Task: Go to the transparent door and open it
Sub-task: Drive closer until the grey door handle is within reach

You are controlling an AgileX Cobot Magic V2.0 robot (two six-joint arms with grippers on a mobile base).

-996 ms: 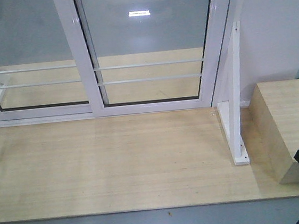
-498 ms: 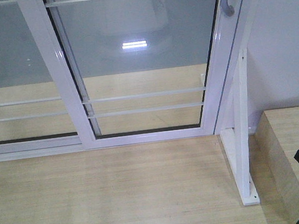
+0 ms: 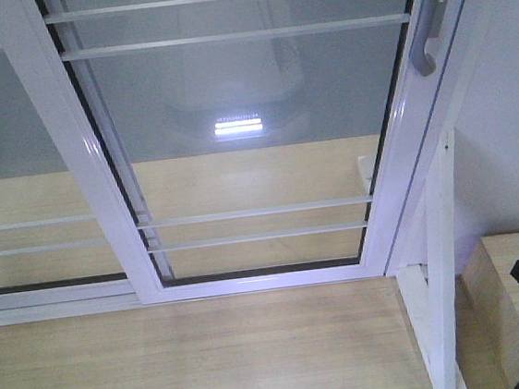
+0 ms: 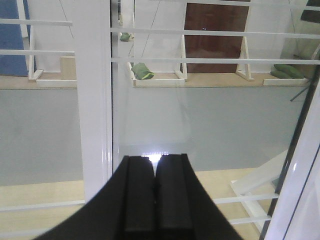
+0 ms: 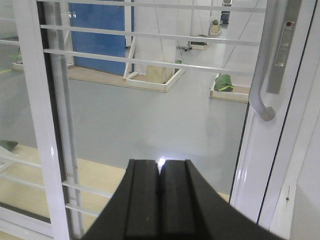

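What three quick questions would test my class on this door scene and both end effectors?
1. True or false: the right end effector grips the grey handle.
2. The handle sits on which side of the transparent door? A left, B right, C bottom.
3. What state is the left end effector in?
Key: 1 false; 2 B; 3 shut.

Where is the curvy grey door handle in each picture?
Exterior front-facing: the long curved grey pull handle is at the top right, on the glossy white door frame.
Left wrist-mounted: the handle is not in this picture.
Right wrist-mounted: the handle is at the upper right, beside its grey lock plate.
Shared landmark: the upper pair of thin white horizontal bars shows in all three.
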